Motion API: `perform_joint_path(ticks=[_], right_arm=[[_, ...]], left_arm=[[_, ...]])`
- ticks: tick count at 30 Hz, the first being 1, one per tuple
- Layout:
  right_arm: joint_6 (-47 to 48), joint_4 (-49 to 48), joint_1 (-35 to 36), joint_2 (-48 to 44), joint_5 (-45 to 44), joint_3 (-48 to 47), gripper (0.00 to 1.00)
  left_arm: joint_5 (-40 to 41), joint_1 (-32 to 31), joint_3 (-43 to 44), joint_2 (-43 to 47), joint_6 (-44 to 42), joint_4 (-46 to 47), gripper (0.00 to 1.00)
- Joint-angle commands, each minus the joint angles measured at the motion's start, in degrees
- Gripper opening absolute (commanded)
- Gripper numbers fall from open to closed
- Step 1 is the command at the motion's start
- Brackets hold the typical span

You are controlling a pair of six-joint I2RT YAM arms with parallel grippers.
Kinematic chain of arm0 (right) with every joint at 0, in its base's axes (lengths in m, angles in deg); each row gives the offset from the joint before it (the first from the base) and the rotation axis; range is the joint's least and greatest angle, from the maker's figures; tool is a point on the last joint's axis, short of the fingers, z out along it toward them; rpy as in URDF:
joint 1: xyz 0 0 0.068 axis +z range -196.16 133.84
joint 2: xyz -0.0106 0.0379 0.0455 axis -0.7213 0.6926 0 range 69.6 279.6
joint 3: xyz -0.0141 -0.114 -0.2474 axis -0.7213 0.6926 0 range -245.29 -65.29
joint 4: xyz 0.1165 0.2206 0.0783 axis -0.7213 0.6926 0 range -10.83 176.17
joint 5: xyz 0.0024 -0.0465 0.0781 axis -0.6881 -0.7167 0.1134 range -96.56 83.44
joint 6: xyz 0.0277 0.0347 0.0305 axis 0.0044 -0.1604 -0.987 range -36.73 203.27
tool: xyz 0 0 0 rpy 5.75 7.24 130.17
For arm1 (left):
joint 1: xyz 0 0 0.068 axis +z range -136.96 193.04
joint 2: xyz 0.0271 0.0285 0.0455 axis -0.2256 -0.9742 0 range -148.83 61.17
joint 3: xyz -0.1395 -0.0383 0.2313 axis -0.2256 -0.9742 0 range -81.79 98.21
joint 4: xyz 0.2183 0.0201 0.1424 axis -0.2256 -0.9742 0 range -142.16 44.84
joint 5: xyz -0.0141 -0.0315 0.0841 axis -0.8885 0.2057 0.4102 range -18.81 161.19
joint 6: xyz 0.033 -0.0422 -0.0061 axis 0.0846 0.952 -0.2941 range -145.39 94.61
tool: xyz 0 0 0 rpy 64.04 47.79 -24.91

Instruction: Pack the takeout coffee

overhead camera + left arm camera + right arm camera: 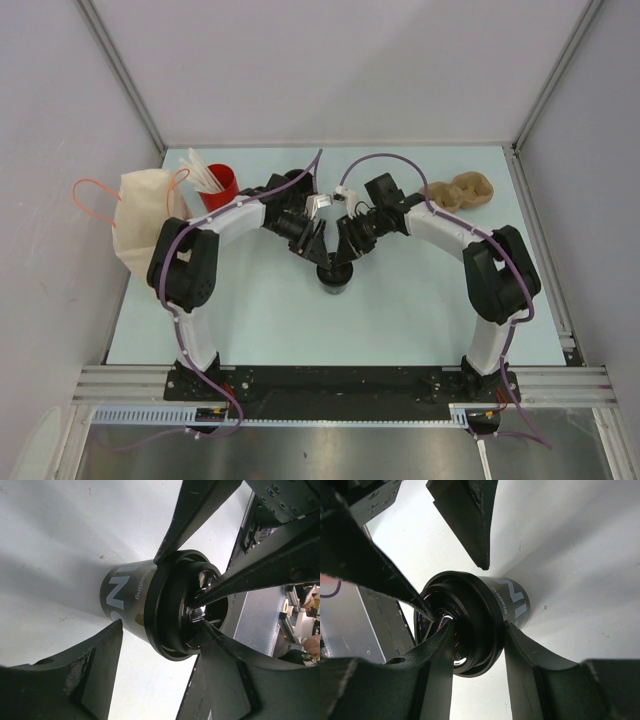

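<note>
item: cup (335, 278), black, lid (162, 615) on. location: middle of the table (400, 310), upright, between the two arms. i read it as standing on the surface, not lifted.

item: right gripper (496, 597). jaws part-way apart and closed onto the cup. one finger lies against the wall just under the lid rim, and the other tip is on the lid's top, just inside the rim. i take this as the steadying hold, so the cup can't slide or tip.

item: left gripper (139, 591). jaws astride the cup from the other side. the upper tip touches the lid rim and the lower tip sits by the wall. i cannot tell whether it grips or only brackets. likely purpose: seating the lid against the right's hold.

item: carrier (460, 192), far right, well apart from the cup. probable destination for packing.

item: bag (140, 225), at the left edge. the other possible destination.

item: red cup (222, 188) with sticks (203, 172), just beside the bag. not in play.
</note>
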Motion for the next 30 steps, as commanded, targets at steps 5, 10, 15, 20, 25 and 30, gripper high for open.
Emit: perform_joint_path(ticks=[5,10,15,20,25,30], right_arm=[[-0.9,1.2,3.4,-1.4,-13.3,2.0,0.37],[-2.7,0.5,4.7,-1.9,-15.9,2.0,0.37],[-3.0,0.4,4.3,-1.8,-16.5,2.0,0.37],[-3.4,0.2,1.7,-1.9,-15.1,2.1,0.39],[-3.2,-0.2,-3.0,-2.9,-4.5,2.0,0.54],[-1.9,0.2,-6.4,-5.4,9.2,2.0,0.68]], left_arm=[[3.5,-1.4,1.5,-1.1,0.4,1.8,0.73],[3.5,-1.5,0.9,-0.9,2.1,3.0,0.73],[4.2,-1.8,0.7,-1.5,2.6,3.5,0.63],[6.3,-1.8,0.3,-2.3,2.3,3.6,0.53],[7.8,-1.8,2.8,-4.6,-0.9,0.7,0.57],[8.5,-1.8,6.0,-6.4,-3.1,-1.5,0.58]])
